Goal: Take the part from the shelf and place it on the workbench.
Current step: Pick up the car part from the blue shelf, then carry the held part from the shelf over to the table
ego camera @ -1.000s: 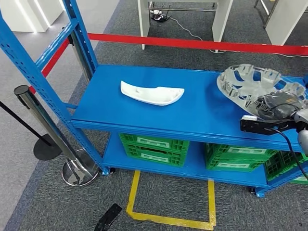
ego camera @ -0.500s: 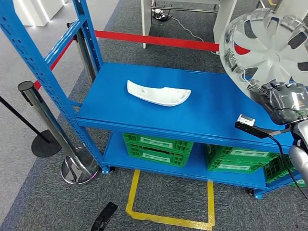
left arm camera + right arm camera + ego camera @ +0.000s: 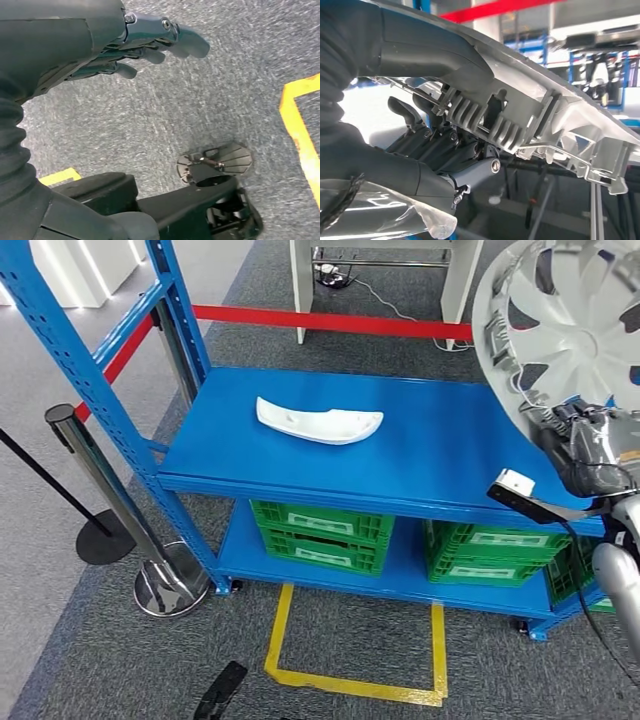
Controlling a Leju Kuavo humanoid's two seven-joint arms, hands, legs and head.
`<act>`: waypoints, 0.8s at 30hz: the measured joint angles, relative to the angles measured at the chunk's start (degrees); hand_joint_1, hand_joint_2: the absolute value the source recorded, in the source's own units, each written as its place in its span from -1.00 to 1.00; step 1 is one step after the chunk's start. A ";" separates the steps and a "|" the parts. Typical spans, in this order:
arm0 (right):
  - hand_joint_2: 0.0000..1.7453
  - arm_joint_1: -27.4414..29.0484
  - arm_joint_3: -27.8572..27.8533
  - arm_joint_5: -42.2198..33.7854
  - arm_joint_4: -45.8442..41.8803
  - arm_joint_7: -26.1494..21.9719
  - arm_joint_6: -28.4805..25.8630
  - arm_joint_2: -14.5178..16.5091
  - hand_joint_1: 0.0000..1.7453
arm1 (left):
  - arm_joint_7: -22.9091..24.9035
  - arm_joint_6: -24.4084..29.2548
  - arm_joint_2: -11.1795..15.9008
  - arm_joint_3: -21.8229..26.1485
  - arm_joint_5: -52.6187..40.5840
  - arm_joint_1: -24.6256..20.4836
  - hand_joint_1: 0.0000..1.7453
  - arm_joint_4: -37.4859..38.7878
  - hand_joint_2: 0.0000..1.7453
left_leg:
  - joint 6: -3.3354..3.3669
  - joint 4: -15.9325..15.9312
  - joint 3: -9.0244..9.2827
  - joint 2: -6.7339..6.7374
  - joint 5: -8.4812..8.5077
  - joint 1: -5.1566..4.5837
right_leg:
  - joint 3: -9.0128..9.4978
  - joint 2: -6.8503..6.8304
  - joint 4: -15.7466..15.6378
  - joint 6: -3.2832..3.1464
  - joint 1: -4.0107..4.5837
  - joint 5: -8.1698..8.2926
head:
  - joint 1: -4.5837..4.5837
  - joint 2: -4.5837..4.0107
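The wheel cover (image 3: 573, 325) is grasped at its rim by the right hand (image 3: 585, 445) and held clear of the shelf (image 3: 423, 455) for carrying; the left hand (image 3: 124, 45) hangs released.

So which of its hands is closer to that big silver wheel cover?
The right hand: it grips the round silver plastic wheel cover by its rim, lifted above the blue shelf. The left hand hangs over the grey carpet, apart from it.

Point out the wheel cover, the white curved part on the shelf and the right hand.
wheel cover (image 3: 581, 330): head view, on a silver spoke.
white curved part (image 3: 321, 424): head view, on its middle.
right hand (image 3: 585, 445): head view, on its grey back, gripping the cover's rim.
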 joint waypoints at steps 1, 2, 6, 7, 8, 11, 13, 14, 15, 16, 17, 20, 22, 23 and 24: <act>1.00 0.10 -0.30 -1.74 -0.07 -0.95 0.67 0.38 1.00 | 0.02 0.02 0.01 0.02 0.00 -0.01 -1.00 0.00 1.00 | -0.30 3.71 -1.06 0.05 -2.75 0.07 | -0.55 -0.03 0.01 -0.22 0.04 0.43 | -0.10 0.00; 1.00 0.23 -0.54 -3.60 -0.15 -1.88 1.41 0.78 1.00 | 0.06 0.03 0.02 0.04 0.00 -0.02 -1.00 0.00 1.00 | -0.49 7.74 -2.03 0.06 -5.24 0.15 | -1.14 -0.04 0.02 -0.31 0.08 0.87 | -0.14 0.00; 1.00 1.23 -1.27 -12.45 -0.70 -5.09 6.22 2.30 1.00 | 0.21 -0.01 0.04 0.16 0.00 -0.04 -1.00 0.00 1.00 | -0.24 8.18 2.01 0.09 -6.66 0.17 | -3.39 -0.02 0.07 -0.11 0.30 2.72 | -0.14 0.00; 1.00 1.41 -1.48 -15.30 -0.94 -5.79 8.00 2.67 1.00 | 0.23 -0.02 0.05 0.19 0.00 -0.10 -1.00 0.00 1.00 | 0.10 3.81 5.10 0.09 -5.58 0.12 | -3.80 -0.02 0.07 -0.02 0.33 3.18 | -0.14 0.00; 1.00 1.53 -1.67 -17.94 -1.20 -6.42 9.70 3.01 1.00 | 0.25 -0.03 0.07 0.22 0.00 -0.23 -1.00 0.00 1.00 | 0.44 -0.35 7.76 0.08 -4.84 0.01 | -4.19 -0.01 0.06 0.16 0.41 3.66 | -0.15 0.00; 1.00 1.66 -2.01 -23.45 -1.64 -7.82 13.48 3.69 1.00 | 0.23 -0.04 0.08 0.31 0.00 -0.51 -1.00 0.00 1.00 | 1.32 -5.01 9.81 -0.09 -4.05 -0.46 | -4.92 -0.21 -0.17 1.08 0.36 5.03 | -0.11 0.00; 1.00 1.69 -2.25 -25.63 -1.73 -8.46 14.93 3.92 1.00 | 0.28 0.00 0.08 0.36 -0.02 -0.33 -1.00 0.00 1.00 | 2.01 -5.20 9.19 -0.11 -2.91 -0.47 | -5.21 -0.30 -0.41 1.79 0.20 5.49 | -0.10 0.00; 1.00 1.69 -2.44 -26.52 -1.76 -8.70 15.49 3.98 1.00 | 0.36 0.04 0.07 0.38 -0.05 -0.27 -1.00 0.00 1.00 | 2.40 -5.42 8.86 -0.07 -2.24 -0.37 | -5.66 -0.24 0.07 2.05 0.19 4.62 | -0.04 0.00; 1.00 1.68 -2.67 -27.26 -1.78 -8.85 15.90 3.98 1.00 | 0.47 0.08 0.05 0.39 -0.09 -0.26 -1.00 0.00 1.00 | 2.78 -5.66 8.32 0.00 -1.50 -0.24 | -6.42 -0.17 1.81 2.26 0.20 2.60 | 0.06 0.00; 1.00 1.67 -2.90 -27.95 -1.78 -9.00 16.27 3.99 1.00 | 0.58 0.11 0.03 0.40 -0.16 -0.29 -1.00 0.00 1.00 | 3.05 -5.76 7.69 0.05 -0.85 -0.17 | -7.37 -0.09 4.63 2.36 0.19 -0.20 | 0.15 0.00; 1.00 1.65 -3.11 -28.66 -1.77 -9.19 16.65 3.99 1.00 | 0.72 0.14 0.01 0.40 -0.23 -0.30 -1.00 0.00 1.00 | 3.25 -5.74 6.89 0.05 -0.23 -0.20 | -8.40 -0.07 8.35 2.45 0.23 -3.14 | 0.25 0.00; 1.00 1.59 -3.58 -30.60 -1.65 -9.75 17.62 4.11 1.00 | 1.01 0.20 0.00 0.40 -0.38 -0.31 -1.00 0.00 1.00 | 3.31 -5.60 4.41 0.09 1.59 -0.36 | -8.55 -0.05 15.67 2.56 0.27 -5.76 | 0.30 0.00; 1.00 1.44 -3.74 -31.43 -1.52 -10.03 17.98 4.33 1.00 | 1.14 0.25 0.00 0.40 -0.40 -0.39 -1.00 0.00 1.00 | 3.11 -5.48 2.93 0.12 2.73 -0.39 | -4.26 -0.06 11.87 2.32 0.30 -3.15 | 0.30 0.00; 1.00 1.25 -3.78 -31.73 -1.49 -10.20 18.06 4.48 1.00 | 1.21 0.28 -0.01 0.40 -0.42 -0.44 -1.00 0.00 1.00 | 2.91 -5.41 2.28 0.11 3.25 -0.47 | -0.85 -0.07 7.73 2.15 0.40 -2.72 | 0.31 0.00; 1.00 1.04 -3.85 -31.99 -1.49 -10.36 18.08 4.64 1.00 | 1.26 0.34 -0.01 0.40 -0.44 -0.49 -1.00 0.00 1.00 | 2.68 -5.33 1.82 0.11 3.76 -0.54 | 2.14 -0.06 3.62 2.02 0.49 -2.95 | 0.24 0.00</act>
